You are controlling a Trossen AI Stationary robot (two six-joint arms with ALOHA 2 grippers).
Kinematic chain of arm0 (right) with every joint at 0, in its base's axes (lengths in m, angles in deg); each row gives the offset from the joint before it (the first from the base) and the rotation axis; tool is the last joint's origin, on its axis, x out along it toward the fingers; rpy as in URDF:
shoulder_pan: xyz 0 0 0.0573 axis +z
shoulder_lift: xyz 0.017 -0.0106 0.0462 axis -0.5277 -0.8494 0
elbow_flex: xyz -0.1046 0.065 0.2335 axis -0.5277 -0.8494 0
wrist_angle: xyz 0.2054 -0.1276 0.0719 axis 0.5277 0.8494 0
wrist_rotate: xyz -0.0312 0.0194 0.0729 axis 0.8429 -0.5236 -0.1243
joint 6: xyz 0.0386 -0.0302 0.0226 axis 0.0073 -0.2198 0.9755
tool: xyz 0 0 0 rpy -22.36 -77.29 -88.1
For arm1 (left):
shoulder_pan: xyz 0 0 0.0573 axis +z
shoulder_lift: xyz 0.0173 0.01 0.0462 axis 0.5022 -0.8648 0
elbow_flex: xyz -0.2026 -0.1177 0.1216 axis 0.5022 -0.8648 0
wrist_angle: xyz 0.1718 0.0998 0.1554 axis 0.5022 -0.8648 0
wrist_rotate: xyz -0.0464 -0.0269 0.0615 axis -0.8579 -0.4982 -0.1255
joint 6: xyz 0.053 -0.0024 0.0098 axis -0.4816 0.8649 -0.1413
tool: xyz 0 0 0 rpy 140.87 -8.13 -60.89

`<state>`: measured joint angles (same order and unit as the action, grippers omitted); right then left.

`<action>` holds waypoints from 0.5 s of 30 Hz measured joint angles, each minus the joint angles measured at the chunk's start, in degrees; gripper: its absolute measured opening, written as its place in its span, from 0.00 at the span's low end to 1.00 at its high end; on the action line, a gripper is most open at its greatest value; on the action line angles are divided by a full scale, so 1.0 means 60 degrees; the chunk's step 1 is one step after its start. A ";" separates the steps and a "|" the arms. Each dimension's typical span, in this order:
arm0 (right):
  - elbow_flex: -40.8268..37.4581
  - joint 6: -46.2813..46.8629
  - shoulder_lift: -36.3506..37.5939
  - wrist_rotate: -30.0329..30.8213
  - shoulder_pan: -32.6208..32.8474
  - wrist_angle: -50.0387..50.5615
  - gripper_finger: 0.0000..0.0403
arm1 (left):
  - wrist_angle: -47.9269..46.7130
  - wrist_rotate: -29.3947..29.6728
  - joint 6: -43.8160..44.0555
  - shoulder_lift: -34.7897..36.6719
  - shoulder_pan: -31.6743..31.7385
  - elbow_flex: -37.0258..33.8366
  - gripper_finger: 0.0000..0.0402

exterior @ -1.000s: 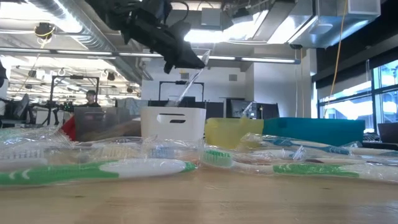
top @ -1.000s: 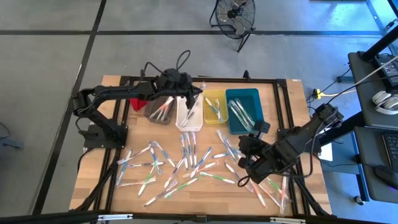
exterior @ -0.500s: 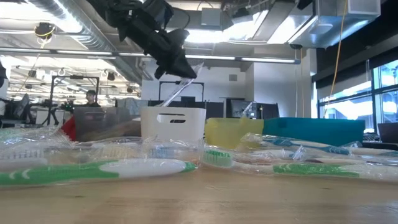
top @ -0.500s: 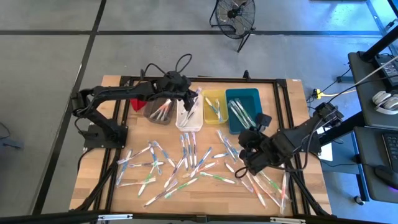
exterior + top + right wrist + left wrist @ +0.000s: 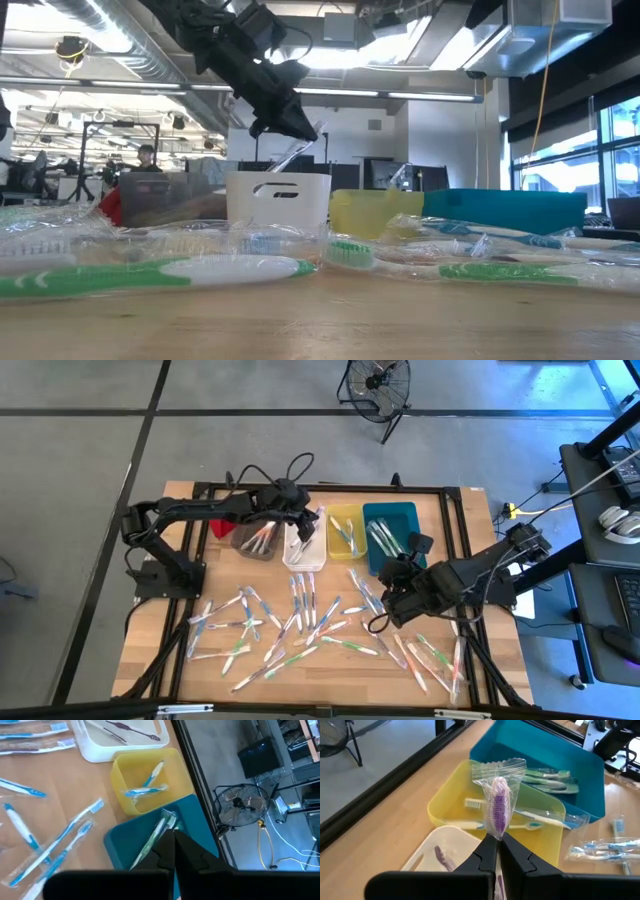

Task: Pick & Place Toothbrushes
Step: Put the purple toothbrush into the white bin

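My left gripper [image 5: 305,520] hangs over the white bin [image 5: 305,548], shut on a wrapped toothbrush with purple bristles [image 5: 499,810]. That toothbrush [image 5: 283,158] slants down from the fingers to the bin. My right gripper [image 5: 408,557] is over the teal bin [image 5: 392,530], shut on nothing. Many loose wrapped toothbrushes [image 5: 300,615] lie flat on the table's near half. Others lie in the grey bin [image 5: 255,538], the white bin, the yellow bin [image 5: 345,530] and the teal bin. My left gripper pinches the purple toothbrush's wrapper just below the bristle head [image 5: 498,836] between its two fingers. The fingers slant down from the table's left. The head sticks out past the fingertips, and the handle slants down to the white bin [image 5: 270,165]. My right gripper has no toothbrush between its two fingers. Nothing sticks out past the fingertips.
The four bins stand side by side at the table's far middle, with a small red object [image 5: 222,525] left of the grey bin. Black frame rails [image 5: 455,540] run along the table's edges. A fan [image 5: 378,385] stands on the floor beyond the far edge.
My left gripper has sunk toward the white bin and tipped further down, bringing the purple toothbrush's lower end down to the bin's rim. My right gripper has gone from the loose toothbrushes at the near right toward the far edge, to the teal bin, with no toothbrush.
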<state>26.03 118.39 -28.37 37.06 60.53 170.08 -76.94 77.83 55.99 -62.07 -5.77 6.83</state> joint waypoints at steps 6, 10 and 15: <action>0.0000 -0.0366 0.0000 -0.0185 -0.0364 -0.0040 0.01 | 0.0165 -0.0037 0.0004 -0.0024 -0.0028 0.0004 0.01; 0.0000 -0.0387 0.0000 -0.0528 -0.0515 -0.0036 0.01 | 0.0203 -0.0020 0.0190 -0.0023 -0.0048 -0.0057 0.01; 0.0000 -0.0428 0.0000 -0.0576 -0.0524 -0.0046 0.01 | 0.1034 -0.0033 0.0675 -0.0022 -0.0046 -0.0574 0.01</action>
<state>26.03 115.82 -28.37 33.60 57.39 169.80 -70.73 77.63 60.04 -62.20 -6.05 3.39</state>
